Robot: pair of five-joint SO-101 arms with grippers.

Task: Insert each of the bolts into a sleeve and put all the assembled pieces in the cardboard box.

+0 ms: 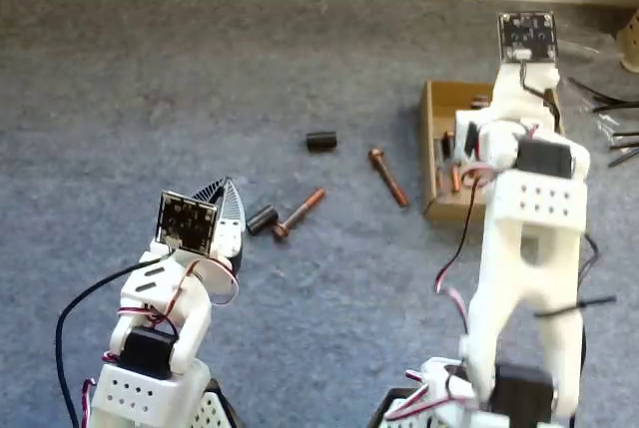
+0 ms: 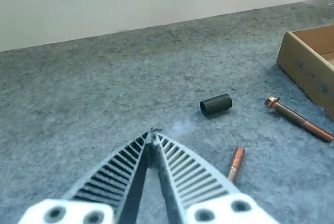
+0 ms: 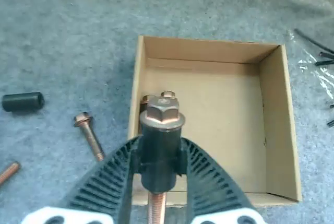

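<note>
L pincer (image 2: pixel 152 134) shut, tips touching, held low — R pincer (image 3: pixel 159 150) raised, clamped round sleeved bolt (image 3: pixel 164 113).

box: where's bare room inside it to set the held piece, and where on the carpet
Box floor is bare from its middle to the wall away from the loose bolts; bolt heads crowd the wall nearest them. Carpet is free beyond the far sleeve; crowded between near sleeve and box.
</note>
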